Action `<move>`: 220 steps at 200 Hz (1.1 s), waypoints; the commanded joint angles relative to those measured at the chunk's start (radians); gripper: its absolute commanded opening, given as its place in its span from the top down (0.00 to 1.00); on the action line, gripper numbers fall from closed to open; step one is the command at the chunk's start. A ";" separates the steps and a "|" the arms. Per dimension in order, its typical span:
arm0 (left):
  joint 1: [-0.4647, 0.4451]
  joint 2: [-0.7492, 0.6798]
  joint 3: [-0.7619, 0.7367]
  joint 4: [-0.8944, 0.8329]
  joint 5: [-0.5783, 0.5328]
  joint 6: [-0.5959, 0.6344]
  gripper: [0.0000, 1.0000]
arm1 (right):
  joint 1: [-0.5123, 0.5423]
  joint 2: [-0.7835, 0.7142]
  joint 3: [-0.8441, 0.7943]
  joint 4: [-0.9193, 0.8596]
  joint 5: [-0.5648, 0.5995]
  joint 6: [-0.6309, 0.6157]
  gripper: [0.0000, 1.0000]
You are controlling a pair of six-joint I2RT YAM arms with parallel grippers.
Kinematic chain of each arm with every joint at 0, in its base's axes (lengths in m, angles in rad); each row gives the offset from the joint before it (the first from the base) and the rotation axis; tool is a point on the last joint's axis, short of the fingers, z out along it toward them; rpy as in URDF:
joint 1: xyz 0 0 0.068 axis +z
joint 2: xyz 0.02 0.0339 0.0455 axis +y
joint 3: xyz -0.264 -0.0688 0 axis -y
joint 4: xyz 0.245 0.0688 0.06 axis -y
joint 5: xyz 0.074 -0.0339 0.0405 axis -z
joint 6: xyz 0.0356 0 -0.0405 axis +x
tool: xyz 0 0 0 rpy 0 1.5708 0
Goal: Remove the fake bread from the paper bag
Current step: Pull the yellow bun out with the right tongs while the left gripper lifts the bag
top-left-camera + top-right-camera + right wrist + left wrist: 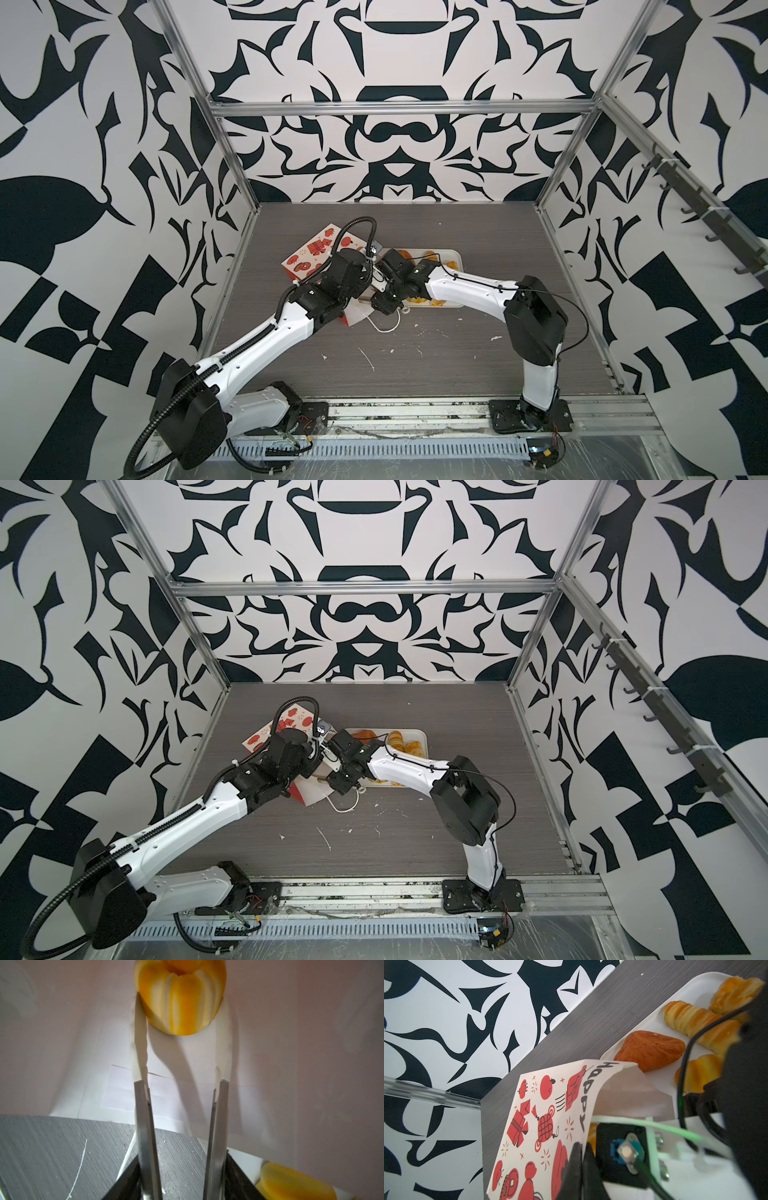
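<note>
**DESK:** Caption pls: where's the bag, what are the grippers doing?

**PHOTOG:** Paper bag (311,251) lies on its side on the grey table (415,365), left of ctr. Its mouth faces right, just beside the left end of a white tray (456,254). Left gripper (583,1147) is clamped on the bag's printed upper wall near the mouth, w/ that wall lifted clear of the lower one. A white cord handle (388,326) trails on the table in front.

**DESK:** And the bread?

**PHOTOG:** Round ridged bun (180,987) sits inside the bag, far back in the white interior. Right gripper (180,1009) reaches in thru the mouth, fingers (143,1105) apart, tips flanking the bun on either side. Whether they press on it or only sit alongside, can't tell. Four other pcs lie on the tray: brown croissant (652,1051) nearest the bag, twisted stick (695,1020) next, and two more partly hidden by the right arm.
</note>
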 commanded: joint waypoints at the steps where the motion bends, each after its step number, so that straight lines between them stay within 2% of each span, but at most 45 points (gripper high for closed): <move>1: 0.000 -0.011 0.023 0.005 0.020 -0.019 1.00 | -0.002 -0.011 0.059 0.033 0.015 0.020 0.44; 79: 0.000 -0.003 0.020 -0.001 0.018 -0.011 1.00 | -0.001 -0.110 -0.026 0.039 0.068 0.063 0.55; 179: 0.000 0.041 0.035 0.014 -0.011 0.003 1.00 | -0.003 -0.321 -0.160 -0.064 0.053 0.102 0.58; 220: 0.000 0.061 0.040 0.023 -0.064 0.001 1.00 | -0.005 -0.436 -0.245 -0.098 0.034 0.131 0.59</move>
